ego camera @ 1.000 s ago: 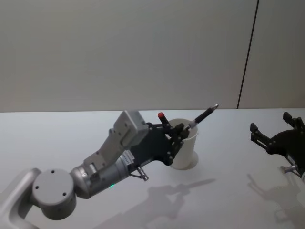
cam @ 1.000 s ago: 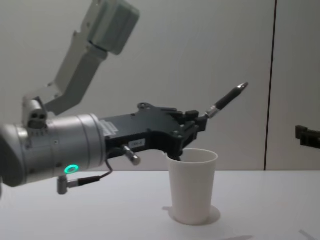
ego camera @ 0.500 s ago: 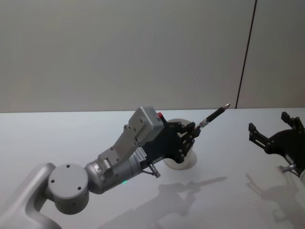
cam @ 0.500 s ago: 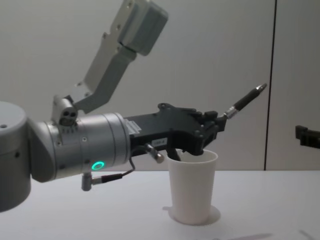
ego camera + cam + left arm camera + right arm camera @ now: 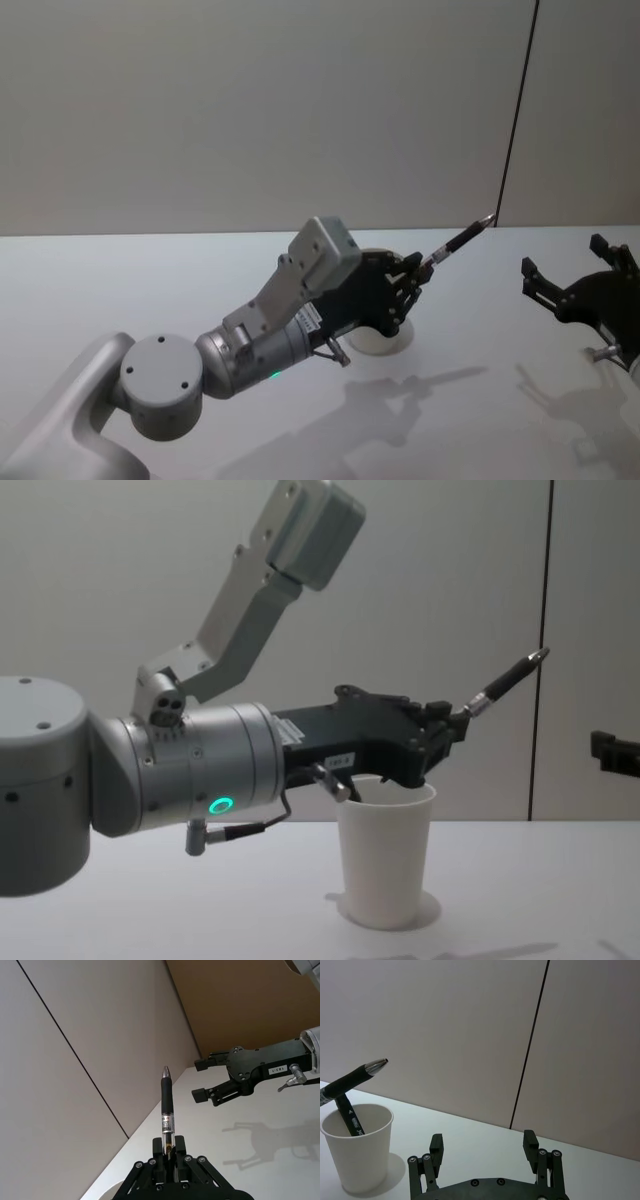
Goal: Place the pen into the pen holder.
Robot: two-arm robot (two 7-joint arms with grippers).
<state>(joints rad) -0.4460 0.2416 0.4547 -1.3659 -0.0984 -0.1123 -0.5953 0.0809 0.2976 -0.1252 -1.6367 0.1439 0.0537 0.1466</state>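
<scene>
My left gripper (image 5: 448,728) is shut on the pen (image 5: 505,680), a black pen with a silver tip. It hangs just above the rim of the pen holder (image 5: 385,855), a white paper cup. The pen tilts up and to the right, past the cup's right side. In the head view the gripper (image 5: 415,272) and pen (image 5: 458,243) cover most of the cup (image 5: 385,342). The left wrist view looks along the pen (image 5: 166,1095) from the gripper (image 5: 169,1149). The right wrist view shows the cup (image 5: 355,1155) with a second dark pen (image 5: 349,1116) standing inside. My right gripper (image 5: 575,285) rests open at the far right.
The white table (image 5: 480,420) stretches between the cup and the right gripper (image 5: 483,1142), which also shows in the left wrist view (image 5: 200,1079). A plain wall with a dark vertical seam (image 5: 515,120) stands behind.
The left arm has carried the pen to the right and farther over the cup, and now hides more of the cup in the head view. The right gripper has stayed put.
</scene>
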